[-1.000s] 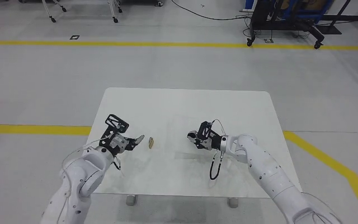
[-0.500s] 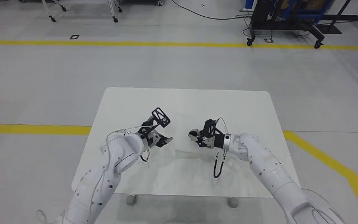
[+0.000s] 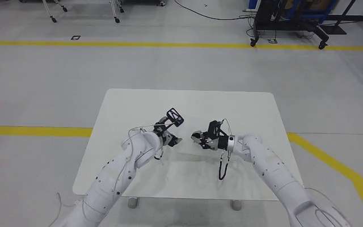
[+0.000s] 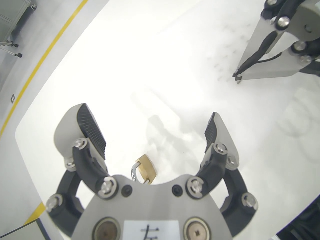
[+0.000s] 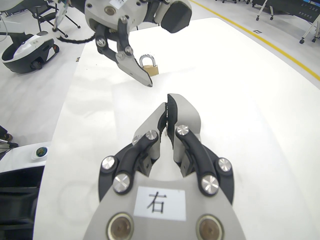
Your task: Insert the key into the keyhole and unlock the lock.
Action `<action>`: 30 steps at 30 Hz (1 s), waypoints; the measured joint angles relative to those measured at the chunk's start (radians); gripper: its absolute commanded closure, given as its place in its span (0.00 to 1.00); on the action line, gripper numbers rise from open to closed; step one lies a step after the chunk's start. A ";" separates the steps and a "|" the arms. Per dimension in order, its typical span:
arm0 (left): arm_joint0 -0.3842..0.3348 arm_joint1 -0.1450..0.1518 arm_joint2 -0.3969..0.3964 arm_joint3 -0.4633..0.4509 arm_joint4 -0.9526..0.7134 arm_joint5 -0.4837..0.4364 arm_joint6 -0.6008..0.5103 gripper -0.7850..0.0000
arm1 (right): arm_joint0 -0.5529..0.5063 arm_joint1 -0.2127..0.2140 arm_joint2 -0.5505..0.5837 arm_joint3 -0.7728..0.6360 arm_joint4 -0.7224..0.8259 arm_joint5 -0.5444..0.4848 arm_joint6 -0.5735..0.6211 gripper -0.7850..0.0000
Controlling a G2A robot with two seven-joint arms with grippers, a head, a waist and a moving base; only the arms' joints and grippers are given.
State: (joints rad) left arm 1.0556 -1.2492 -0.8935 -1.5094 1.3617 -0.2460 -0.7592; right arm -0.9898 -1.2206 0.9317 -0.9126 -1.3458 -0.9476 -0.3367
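The left wrist view shows the left claw (image 4: 147, 116) released, with the brass padlock (image 4: 146, 167) lying on the bench (image 4: 150, 51) under its palm. In the right wrist view the right claw (image 5: 170, 98) is clenched; whether it grasps a key cannot be told. Farther off, the padlock's shackle is closed.

- Showed smooth white shells along the left arm (image 3: 122, 170) and right arm (image 3: 272, 170).
- Ended in grey metal fingers on black linkages at the left gripper (image 4: 150, 112) and right gripper (image 5: 170, 101).
- Carried ribbed black pads (image 4: 90, 128).
- Used round silver screws (image 5: 209, 183) at the joints.
- Bore white labels (image 5: 160, 203) with one black character each.
- Trailed a black cable (image 3: 220, 175).
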 measured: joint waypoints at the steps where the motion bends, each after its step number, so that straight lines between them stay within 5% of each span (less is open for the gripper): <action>1: -0.011 -0.007 0.019 0.022 0.023 0.027 0.004 0.00 | 0.004 0.000 -0.001 0.005 -0.001 -0.005 -0.008 1.00; 10: -0.062 -0.040 0.078 0.143 0.043 0.086 0.020 0.00 | 0.020 0.001 -0.006 0.053 0.004 -0.066 -0.108 1.00; 17: -0.071 -0.039 0.019 0.136 -0.016 0.075 0.029 0.00 | 0.032 0.010 -0.018 0.092 0.009 -0.064 -0.167 1.00; 21: -0.016 -0.008 -0.163 0.028 -0.208 0.034 0.021 0.00 | 0.035 0.013 -0.017 0.096 0.001 -0.062 -0.159 1.00; 26: 0.166 0.049 -0.491 -0.183 -0.402 -0.067 -0.027 0.00 | 0.035 0.012 -0.017 0.096 0.002 -0.062 -0.159 1.00; 30: 0.175 0.050 -0.524 -0.188 -0.405 -0.069 -0.027 0.00 | 0.020 0.010 -0.014 0.077 0.035 -0.064 -0.177 1.00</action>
State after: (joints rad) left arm 1.2305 -1.1992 -1.4175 -1.6978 0.9567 -0.3150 -0.7863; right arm -0.9703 -1.2105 0.9180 -0.8358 -1.3108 -1.0118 -0.5136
